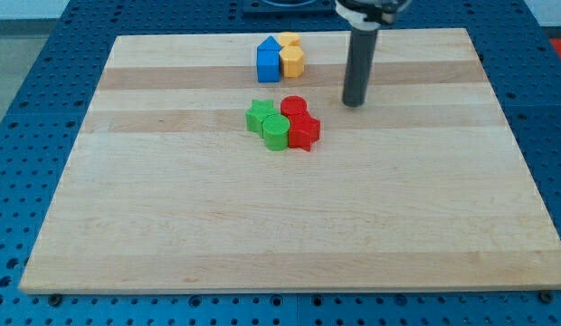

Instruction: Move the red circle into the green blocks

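The red circle [294,107] sits near the board's middle top, touching the green circle [276,131] and close to the green star-shaped block [260,116] on its left. A red star-shaped block [304,132] lies just below the red circle, right of the green circle. The four form one tight cluster. My tip [354,102] stands on the board to the right of the red circle, about a block and a half away, touching no block.
A blue triangle, a blue cube and two yellow blocks [292,62] [289,42] are grouped near the wooden board's top edge [290,38], above the cluster. The board lies on a blue pegboard table [45,91].
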### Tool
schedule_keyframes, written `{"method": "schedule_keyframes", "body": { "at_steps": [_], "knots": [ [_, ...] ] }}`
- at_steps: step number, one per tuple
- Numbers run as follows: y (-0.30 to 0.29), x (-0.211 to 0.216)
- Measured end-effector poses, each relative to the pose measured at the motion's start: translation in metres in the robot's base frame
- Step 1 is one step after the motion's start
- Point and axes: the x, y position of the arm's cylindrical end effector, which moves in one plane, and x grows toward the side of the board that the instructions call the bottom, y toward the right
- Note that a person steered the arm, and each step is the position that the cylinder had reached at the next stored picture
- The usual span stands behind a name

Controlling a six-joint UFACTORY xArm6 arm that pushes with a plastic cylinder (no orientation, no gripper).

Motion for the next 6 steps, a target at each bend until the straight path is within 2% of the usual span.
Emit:
{"method": "schedule_keyframes", "body": {
  "at_steps": [2, 6],
  "knots": [
    [-0.032, -0.010],
    [-0.064, 0.031]
  ]
}}
